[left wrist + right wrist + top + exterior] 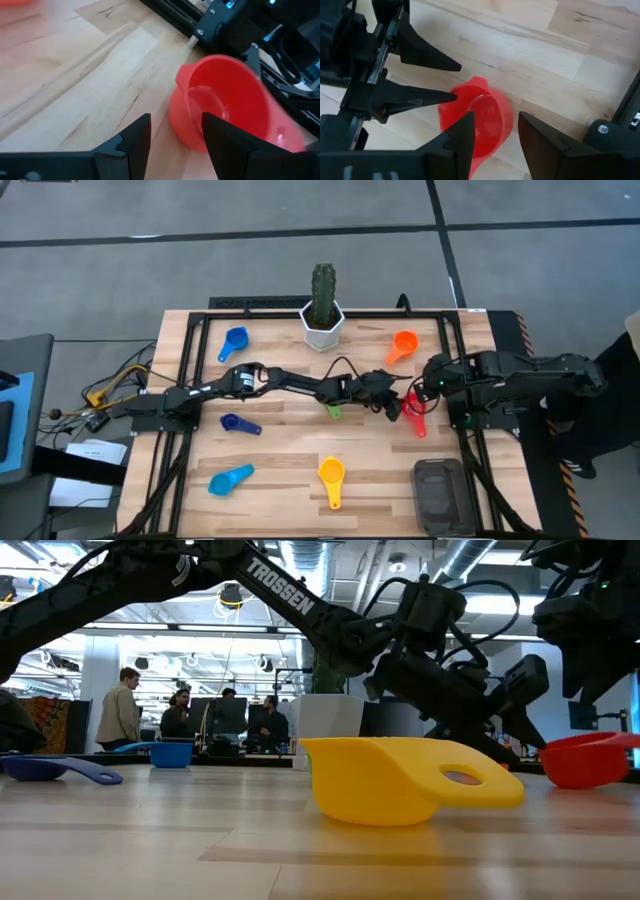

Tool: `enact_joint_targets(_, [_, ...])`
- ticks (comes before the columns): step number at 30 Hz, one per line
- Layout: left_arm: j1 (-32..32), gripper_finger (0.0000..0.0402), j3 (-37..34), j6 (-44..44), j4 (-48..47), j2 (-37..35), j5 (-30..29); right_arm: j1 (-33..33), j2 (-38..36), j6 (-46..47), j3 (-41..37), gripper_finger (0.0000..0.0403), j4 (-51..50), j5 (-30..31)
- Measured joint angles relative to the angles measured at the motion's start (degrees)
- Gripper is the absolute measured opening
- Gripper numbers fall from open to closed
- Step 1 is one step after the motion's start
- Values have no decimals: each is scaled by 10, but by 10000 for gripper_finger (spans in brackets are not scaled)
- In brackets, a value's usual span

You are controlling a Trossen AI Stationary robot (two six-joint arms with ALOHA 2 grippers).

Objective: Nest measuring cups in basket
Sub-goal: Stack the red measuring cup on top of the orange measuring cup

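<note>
Both arms converge on the red measuring cup (414, 412), which sits on the wood well to the right of the white cactus pot (322, 326) and nearer the front than it. The left gripper (397, 404) reaches in from the pot's side; its fingers (137, 135) stand parted, one tip right at the cup's rim, gripping nothing. The right gripper (428, 392) hangs over the same cup from the other side, fingers (465, 132) spread apart, the red bowl showing between them, not clamped.

The basket (440, 496) lies at the front right, far forward of the pot and just past the red cup. The orange cup (402, 345) sits right of the pot, the blue cup (234, 342) left of it. The green cup (333, 410) peeks from under the left arm, straight in front of the pot. Dark blue cup (239, 423), light blue cup (231, 478) and yellow cup (331, 477) lie farther forward. People (124, 708) stand in the room behind.
</note>
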Motion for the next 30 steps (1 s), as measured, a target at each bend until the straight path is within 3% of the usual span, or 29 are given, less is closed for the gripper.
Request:
enact_joint_targets(14, [3,156,0,3,-11,0,-13,-1,0,-2,0,173,-9,5])
enact_joint_targets(27, [10,15,0,25,-36,0,27,-1,0,-5,0,173,-11,6])
enact_joint_targets(30, [11,7,1,26,-41,-2,29,-1,0,-6,0,173,-11,6])
